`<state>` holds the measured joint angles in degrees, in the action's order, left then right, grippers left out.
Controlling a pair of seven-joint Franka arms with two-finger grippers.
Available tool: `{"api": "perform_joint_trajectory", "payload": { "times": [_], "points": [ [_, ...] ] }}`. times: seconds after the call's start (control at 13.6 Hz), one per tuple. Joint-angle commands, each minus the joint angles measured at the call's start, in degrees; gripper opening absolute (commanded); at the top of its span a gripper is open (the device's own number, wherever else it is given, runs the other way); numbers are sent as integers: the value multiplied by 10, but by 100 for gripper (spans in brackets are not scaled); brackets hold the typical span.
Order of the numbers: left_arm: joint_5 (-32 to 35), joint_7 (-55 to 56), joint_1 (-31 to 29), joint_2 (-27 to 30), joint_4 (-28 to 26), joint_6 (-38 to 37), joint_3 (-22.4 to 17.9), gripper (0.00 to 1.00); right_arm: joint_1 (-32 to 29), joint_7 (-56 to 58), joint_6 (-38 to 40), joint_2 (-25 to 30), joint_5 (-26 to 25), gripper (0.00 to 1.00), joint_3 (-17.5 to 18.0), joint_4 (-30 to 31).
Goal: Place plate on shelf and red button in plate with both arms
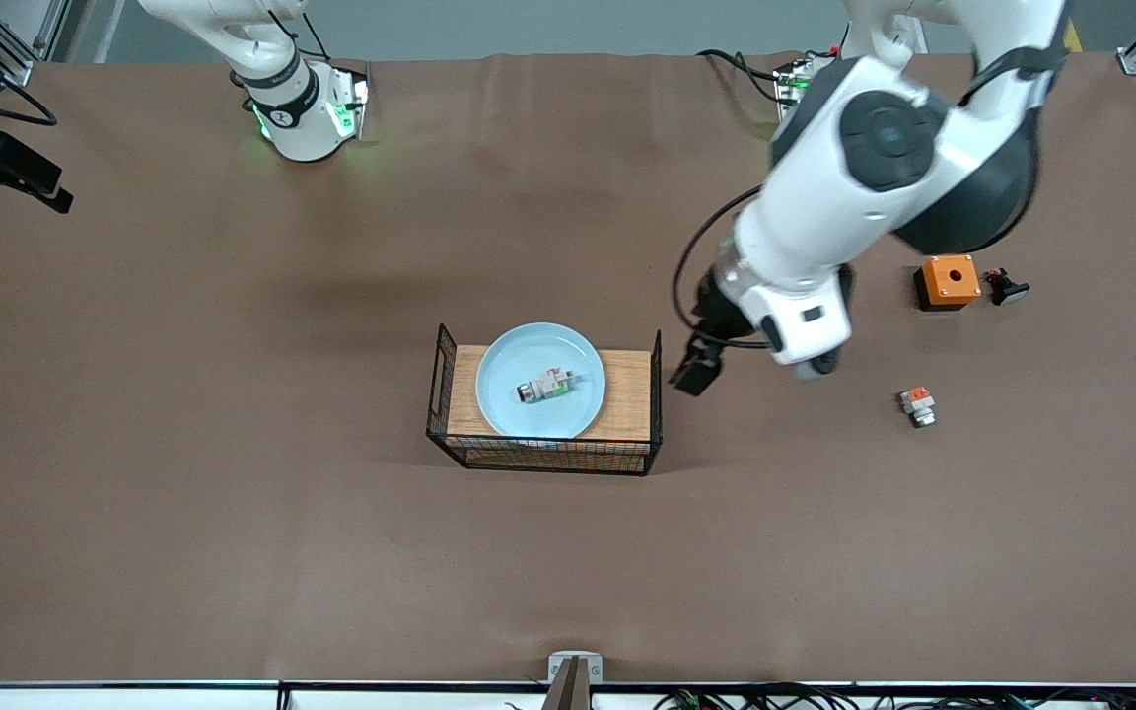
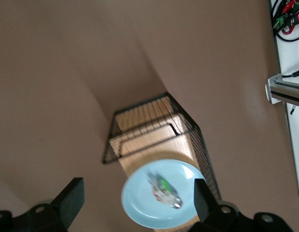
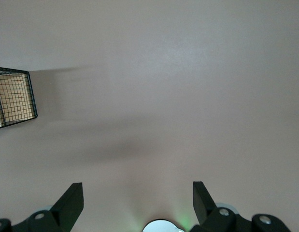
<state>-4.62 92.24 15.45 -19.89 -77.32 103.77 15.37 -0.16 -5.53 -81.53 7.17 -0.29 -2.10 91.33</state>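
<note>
Sitting on the wooden top of the wire rack (image 1: 544,414) in the middle of the table (image 1: 233,444), the plate (image 1: 540,380) carries the red button (image 1: 546,386), which lies on its side near the plate's center. The rack serves as the landmark here. Toward the right arm's end of the table from the rack, that arm's base and gripper show in the front view; the right gripper (image 3: 138,203) appears in its own wrist view, jaws spread apart and empty, hanging over bare brown table with a corner of the rack at the edge of that view. The right arm waits. The left gripper (image 1: 696,373) hangs in the air just beside the rack's end wall on the left arm's side, over the table; its jaws stand wide apart with nothing between them, and its wrist view looks down on the rack, the plate and the button. Toward the left arm's end of the table from the rack lie a small white piece with an orange block (image 1: 918,405), an orange box (image 1: 947,282) with a round hole, and next to that box a small black part (image 1: 1005,287).
</note>
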Motion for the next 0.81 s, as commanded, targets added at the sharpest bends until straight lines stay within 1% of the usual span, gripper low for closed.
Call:
{"api": "perform_joint_trajectory", "payload": {
  "times": [0.0, 0.15, 0.29, 0.44, 0.52, 0.74],
  "points": [
    [-16, -142, -52, 100, -110, -8, 3, 100, 2, 3, -7, 14, 5, 100, -2, 15],
    [-17, -283, -88, 146, -156, -10, 3, 100, 1, 3, -8, 14, 6, 100, -3, 16],
    [-17, -429, -128, 182, -190, -15, 3, 100, 0, 3, -5, 15, 6, 100, -4, 16],
    [-17, -553, -162, 204, -206, -34, 2, 100, 0, 4, -6, 18, 17, 100, -5, 15],
    [-16, -606, -181, 208, -207, -50, 0, 100, -1, 4, -3, 19, 17, 100, -5, 16],
    [-16, -677, -235, 213, -201, -81, -1, 100, 2, 4, -7, 18, 19, 100, -5, 16]
  ]
}}
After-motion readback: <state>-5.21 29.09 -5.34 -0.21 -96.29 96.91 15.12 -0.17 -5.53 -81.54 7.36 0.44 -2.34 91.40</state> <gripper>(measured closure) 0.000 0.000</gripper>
